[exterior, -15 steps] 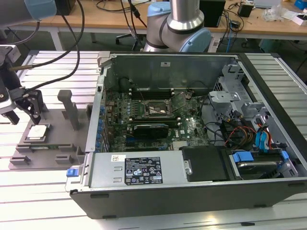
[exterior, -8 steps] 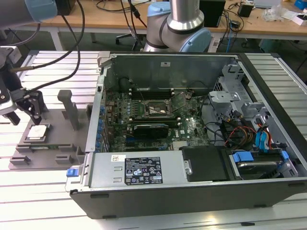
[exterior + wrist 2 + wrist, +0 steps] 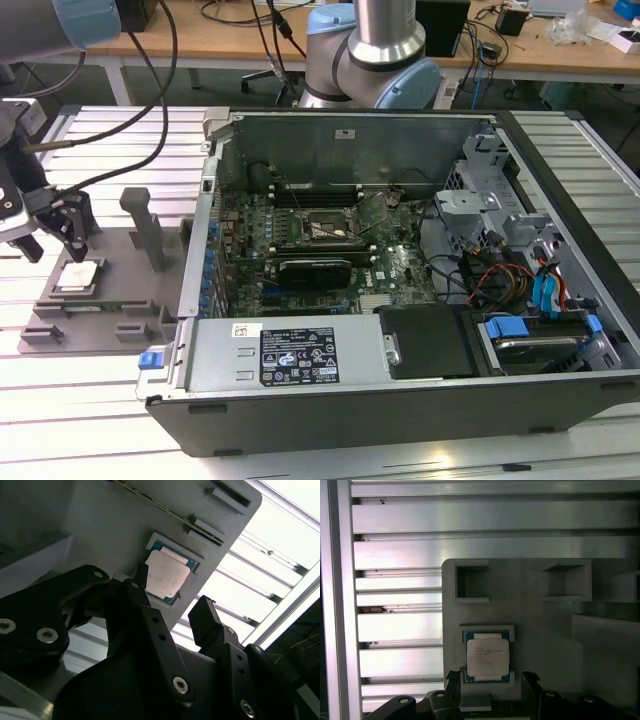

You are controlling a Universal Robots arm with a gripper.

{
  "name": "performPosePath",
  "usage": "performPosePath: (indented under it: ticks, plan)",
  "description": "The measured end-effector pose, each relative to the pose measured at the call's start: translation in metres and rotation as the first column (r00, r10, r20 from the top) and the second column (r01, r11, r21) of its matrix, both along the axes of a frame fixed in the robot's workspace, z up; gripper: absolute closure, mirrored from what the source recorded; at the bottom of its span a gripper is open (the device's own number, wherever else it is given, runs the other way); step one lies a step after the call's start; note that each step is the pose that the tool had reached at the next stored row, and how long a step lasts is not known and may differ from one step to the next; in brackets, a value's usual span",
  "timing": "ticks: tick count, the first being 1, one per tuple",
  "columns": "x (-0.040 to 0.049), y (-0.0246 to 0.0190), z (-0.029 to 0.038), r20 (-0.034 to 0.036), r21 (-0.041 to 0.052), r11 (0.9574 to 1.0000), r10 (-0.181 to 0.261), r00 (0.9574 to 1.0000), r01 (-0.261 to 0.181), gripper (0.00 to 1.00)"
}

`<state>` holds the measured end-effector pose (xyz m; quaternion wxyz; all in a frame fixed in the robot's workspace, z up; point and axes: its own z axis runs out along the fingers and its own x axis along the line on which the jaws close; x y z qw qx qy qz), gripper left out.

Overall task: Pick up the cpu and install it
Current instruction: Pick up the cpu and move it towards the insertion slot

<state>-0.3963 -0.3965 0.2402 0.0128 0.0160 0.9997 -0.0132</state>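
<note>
Cpu (image 3: 487, 659) lies flat in a shallow recess of the grey tray (image 3: 540, 630): one chip, one tray. I judge it light, stiff and thin, with a slick metal lid and a delicate underside, so the sensible hold is on two opposite edges. The gripper (image 3: 491, 680) hovers just above the tray, its jaws spread wider than the chip, one finger on each side, holding nothing. One open computer case (image 3: 350, 350) stands beside the tray.
</note>
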Motion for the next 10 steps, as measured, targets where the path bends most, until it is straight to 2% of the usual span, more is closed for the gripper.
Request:
performPosePath:
  ticks: [10]
  plan:
    - [0.0,0.0,-0.0059,0.0,0.0,1.0,0.0,1.0,0.0,0.4]
